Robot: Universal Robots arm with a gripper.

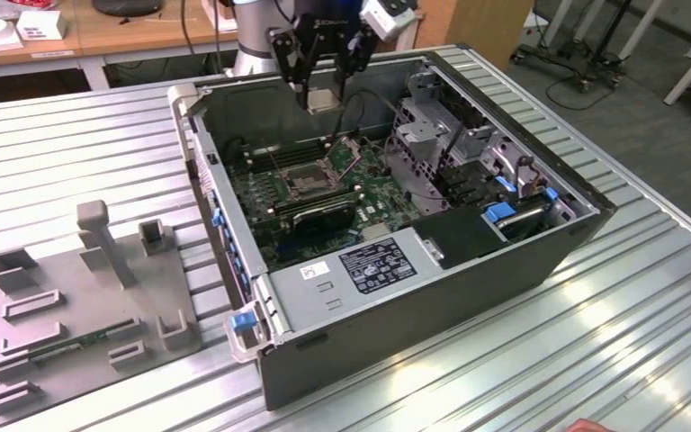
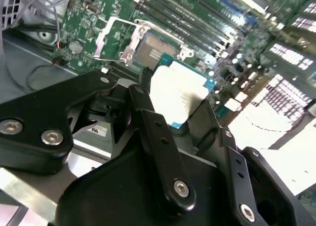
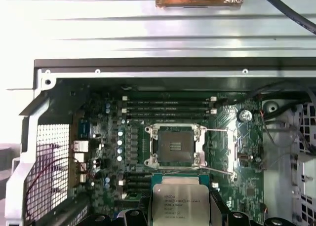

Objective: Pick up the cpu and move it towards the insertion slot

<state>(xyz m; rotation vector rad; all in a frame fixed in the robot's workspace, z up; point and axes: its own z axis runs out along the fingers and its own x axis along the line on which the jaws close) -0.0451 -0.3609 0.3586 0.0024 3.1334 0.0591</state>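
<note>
exterior view, taken from its left to its right: a grey fixture tray [image 1: 76,310] with upright blocks lies on the slatted metal table [image 1: 633,333], well apart from the work; a long narrow green memory stick [image 1: 67,346] rests in one of its channels; next comes the open computer case [image 1: 381,234], lying on its side with the green circuit board [image 1: 309,202] exposed; the gripper [image 1: 320,97] hangs above the far edge of the case, jaws closed narrow on the cpu [image 1: 320,98], which is clear of the board and held in the air.

second wrist view: the black fingers [image 2: 148,122] clamp the cpu [image 2: 177,95] by two opposite edges; its silver top faces the camera, thin green rim showing at the corners; the chip appears held flat, not noticeably tilted.

first wrist view: the cpu [image 3: 180,204] sits just short of the insertion slot [image 3: 175,146]; the slot's silver frame stands open and its dark centre is unoccupied; long black memory slots [image 3: 168,107] lie beyond it.

governing relation, as a judgement: the slot lies ahead of and below the held chip, near but not under it; the chip's edges look roughly parallel to the socket frame, so the gap is mainly one of travel and descent; insertion is not yet done.
</note>
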